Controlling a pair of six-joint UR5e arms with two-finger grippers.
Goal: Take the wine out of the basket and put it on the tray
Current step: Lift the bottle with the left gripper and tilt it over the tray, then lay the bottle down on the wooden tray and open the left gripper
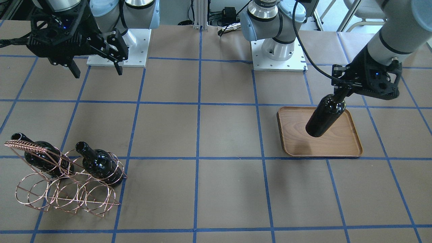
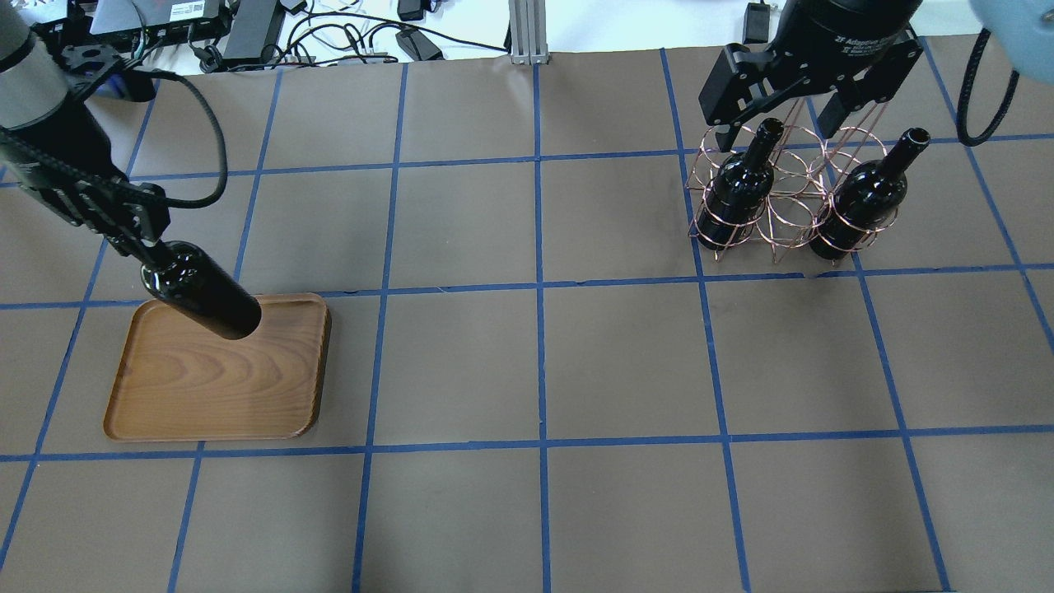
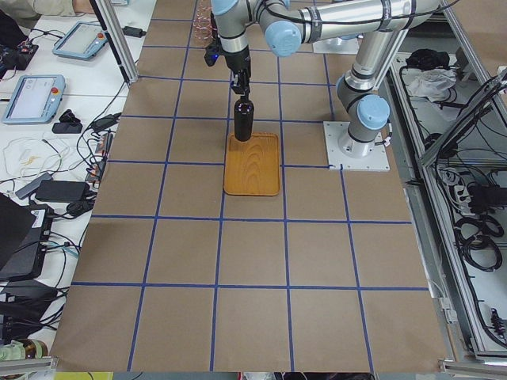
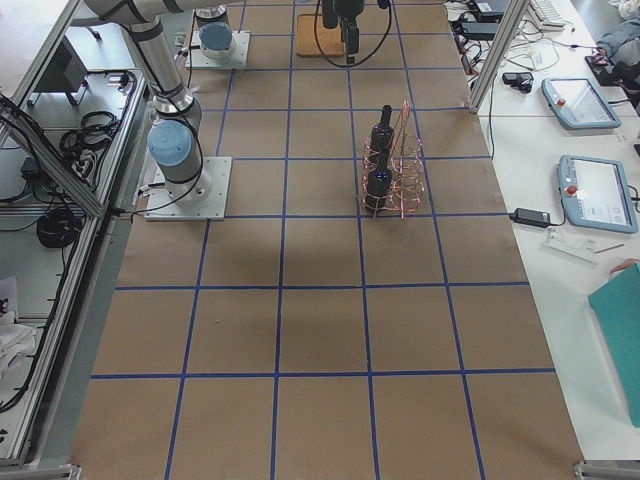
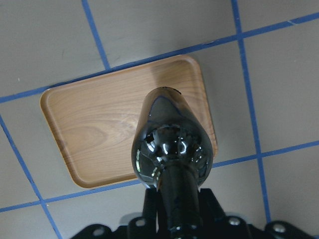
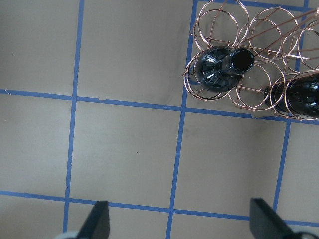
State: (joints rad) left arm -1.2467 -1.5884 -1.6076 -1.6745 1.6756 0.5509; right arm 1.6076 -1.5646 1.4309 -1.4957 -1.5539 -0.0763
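My left gripper [image 1: 341, 91] is shut on the neck of a near-black wine bottle [image 1: 325, 116] and holds it upright over the brown wooden tray [image 1: 337, 146]. In the overhead view the bottle's base hangs inside the tray's [image 2: 189, 387] back edge. Its base does not touch the wood. The copper wire basket [image 2: 790, 210] holds two more bottles [image 2: 737, 189] [image 2: 865, 198]. My right gripper [image 2: 774, 123] is open and empty, high above the basket. In the right wrist view the basket [image 6: 259, 30] lies ahead of its fingers [image 6: 97, 221].
The table is brown paper marked with a blue tape grid [image 2: 539, 288]. The two arm bases [image 1: 280, 50] [image 1: 121, 47] stand at the robot's edge. Cables and boxes [image 2: 247, 25] lie beyond the far edge.
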